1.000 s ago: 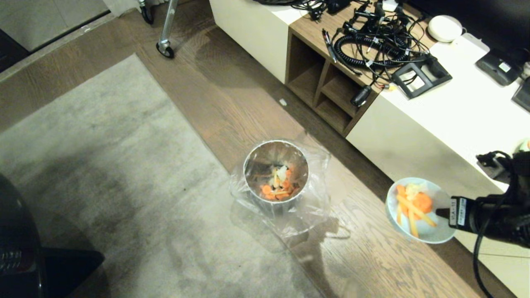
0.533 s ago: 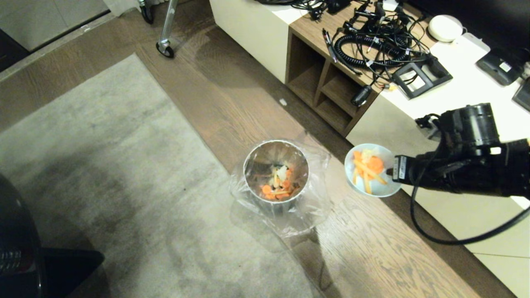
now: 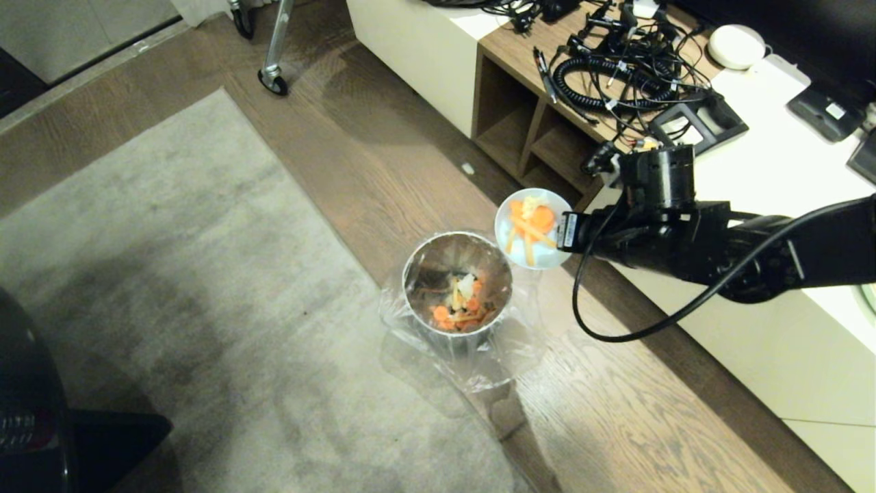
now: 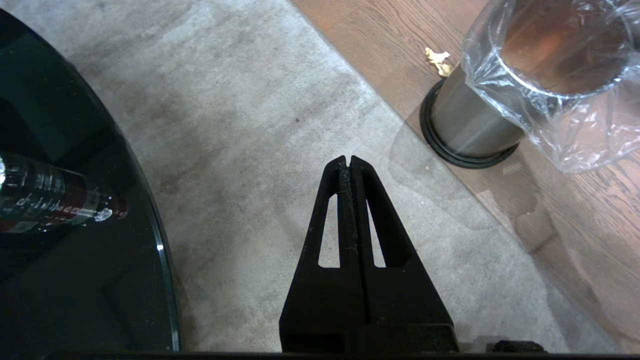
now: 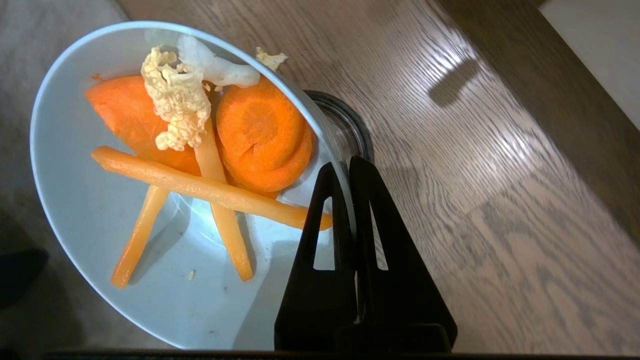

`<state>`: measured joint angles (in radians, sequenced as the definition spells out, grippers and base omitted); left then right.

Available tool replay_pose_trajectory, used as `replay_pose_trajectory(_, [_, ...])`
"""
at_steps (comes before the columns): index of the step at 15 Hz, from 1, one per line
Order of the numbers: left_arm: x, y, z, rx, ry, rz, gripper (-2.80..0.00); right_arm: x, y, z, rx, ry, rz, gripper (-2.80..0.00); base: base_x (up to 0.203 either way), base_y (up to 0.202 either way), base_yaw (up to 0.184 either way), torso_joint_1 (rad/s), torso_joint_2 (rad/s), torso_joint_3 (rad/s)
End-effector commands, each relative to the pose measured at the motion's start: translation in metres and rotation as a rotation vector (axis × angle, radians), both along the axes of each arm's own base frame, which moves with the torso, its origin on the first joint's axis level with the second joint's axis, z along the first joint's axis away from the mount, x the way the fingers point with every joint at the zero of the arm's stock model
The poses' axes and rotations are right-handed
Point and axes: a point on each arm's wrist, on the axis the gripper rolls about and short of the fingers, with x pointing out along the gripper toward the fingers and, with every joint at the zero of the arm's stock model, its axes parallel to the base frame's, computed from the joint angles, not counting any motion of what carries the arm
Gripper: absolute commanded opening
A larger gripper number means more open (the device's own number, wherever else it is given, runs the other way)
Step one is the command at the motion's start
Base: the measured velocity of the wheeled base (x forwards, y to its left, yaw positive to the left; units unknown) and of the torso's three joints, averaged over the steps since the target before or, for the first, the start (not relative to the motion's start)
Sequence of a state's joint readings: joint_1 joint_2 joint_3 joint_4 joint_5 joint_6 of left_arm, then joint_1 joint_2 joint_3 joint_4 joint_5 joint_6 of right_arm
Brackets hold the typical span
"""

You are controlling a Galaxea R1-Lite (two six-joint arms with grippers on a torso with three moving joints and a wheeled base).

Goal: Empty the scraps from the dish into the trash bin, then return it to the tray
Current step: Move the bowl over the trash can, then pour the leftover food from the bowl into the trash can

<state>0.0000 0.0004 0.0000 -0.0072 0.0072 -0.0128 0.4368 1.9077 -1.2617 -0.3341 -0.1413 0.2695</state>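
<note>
The right hand (image 3: 567, 233) pinches the rim of the dish (image 3: 532, 229), carrot scraps (image 3: 528, 220) inside, the bowl jutting from its fingertips just beside and above the trash bin (image 3: 456, 284). The left hand (image 4: 347, 162), fingers pressed together and empty, hangs over the rug (image 4: 260, 130).

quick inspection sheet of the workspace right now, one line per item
surface: wood floor with grey rug alongside
job's things: dish with scraps held beside the trash bin, not over its mouth; bin already holds scraps; tray nothing seen
clutter: small scrap on floor by bin base
grippers: right pincer shut on the dish rim; left pincer shut, empty, above the rug
cables: tangle on the cabinet top; arm cable hanging loose
surroundings: white cabinet, wheeled stand
</note>
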Motion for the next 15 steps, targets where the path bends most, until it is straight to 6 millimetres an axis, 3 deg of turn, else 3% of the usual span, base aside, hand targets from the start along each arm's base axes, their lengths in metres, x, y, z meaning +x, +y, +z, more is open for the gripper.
replay_pose_trajectory(1, [0.0,0.0,0.0,0.001,-0.001,0.0,-2.8,0.008,0.017,-0.008,-0.003,-0.063,0.027,-2.8,0.0,0.0,0.0,0.0,0.0,0.0])
replay_pose_trajectory(8, [0.0,0.0,0.0,-0.001,-0.001,0.0,-2.8,0.033,0.046,-0.026,-0.067,-0.42,0.054,-2.8,0.0,0.0,0.0,0.0,0.0,0.0])
replay_pose_trajectory(15, [0.0,0.0,0.0,0.0,-0.001,0.0,-2.8,0.034,0.057,-0.032,-0.165,-0.649,0.06,-2.8,0.0,0.0,0.0,0.0,0.0,0.0])
